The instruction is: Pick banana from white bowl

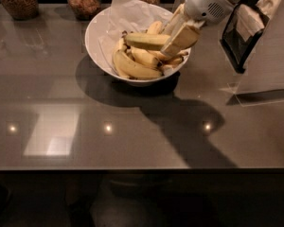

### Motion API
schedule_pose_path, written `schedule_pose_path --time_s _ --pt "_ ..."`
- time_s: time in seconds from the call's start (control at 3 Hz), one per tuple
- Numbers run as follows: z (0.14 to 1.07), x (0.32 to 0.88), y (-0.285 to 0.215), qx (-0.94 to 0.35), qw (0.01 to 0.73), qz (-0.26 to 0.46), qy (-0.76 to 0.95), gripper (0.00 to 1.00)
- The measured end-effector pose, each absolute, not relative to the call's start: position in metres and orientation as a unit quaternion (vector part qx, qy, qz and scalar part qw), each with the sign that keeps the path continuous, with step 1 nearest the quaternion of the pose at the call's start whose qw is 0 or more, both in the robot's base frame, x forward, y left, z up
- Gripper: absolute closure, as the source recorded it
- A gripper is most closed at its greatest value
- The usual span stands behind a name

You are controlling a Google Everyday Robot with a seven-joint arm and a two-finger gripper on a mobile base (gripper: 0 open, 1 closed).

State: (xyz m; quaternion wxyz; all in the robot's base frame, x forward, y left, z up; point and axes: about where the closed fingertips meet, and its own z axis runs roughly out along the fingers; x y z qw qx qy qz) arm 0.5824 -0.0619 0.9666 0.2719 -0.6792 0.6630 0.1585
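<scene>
Hand at right of white bowl, clamped on banana near its right end. Lift straight and slow; off-centre grip may let it pivot.
</scene>
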Motion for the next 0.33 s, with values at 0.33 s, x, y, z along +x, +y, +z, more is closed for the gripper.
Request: schedule_pose_path --time_s 0.33 --pt "0.9872 0.5537 -0.0785 -0.676 0.316 0.190 0.638 1.00"
